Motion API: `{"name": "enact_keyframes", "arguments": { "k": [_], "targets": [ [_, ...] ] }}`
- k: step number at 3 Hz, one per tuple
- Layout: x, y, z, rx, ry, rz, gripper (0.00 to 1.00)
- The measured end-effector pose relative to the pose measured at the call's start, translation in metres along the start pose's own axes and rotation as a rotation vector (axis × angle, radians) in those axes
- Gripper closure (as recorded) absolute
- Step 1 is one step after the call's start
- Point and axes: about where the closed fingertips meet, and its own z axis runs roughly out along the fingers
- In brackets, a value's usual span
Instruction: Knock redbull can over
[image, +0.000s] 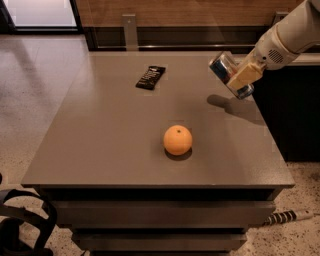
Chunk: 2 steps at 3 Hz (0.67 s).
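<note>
The gripper (242, 78) hangs above the right edge of the surface (100, 145), near its far right corner, its jaws closed on the redbull can (223, 67). The can is tilted, top leaning left, its shadow below it. An orange (177, 140) sits mid-surface, and a black candy bar wrapper (150, 77) lies toward the far edge.

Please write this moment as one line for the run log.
gripper: shut on can, over right side of table | can: off table, tilted | orange: middle | candy bar: rear
</note>
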Motion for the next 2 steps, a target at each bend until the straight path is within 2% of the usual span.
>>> {"name": "enact_keyframes", "arguments": {
  "k": [1, 2],
  "targets": [
    [0.019, 0.003, 0.013, 0.002, 0.132, -0.018, 1.00],
    [0.031, 0.006, 0.034, -0.012, 0.181, -0.034, 1.00]
  ]
}}
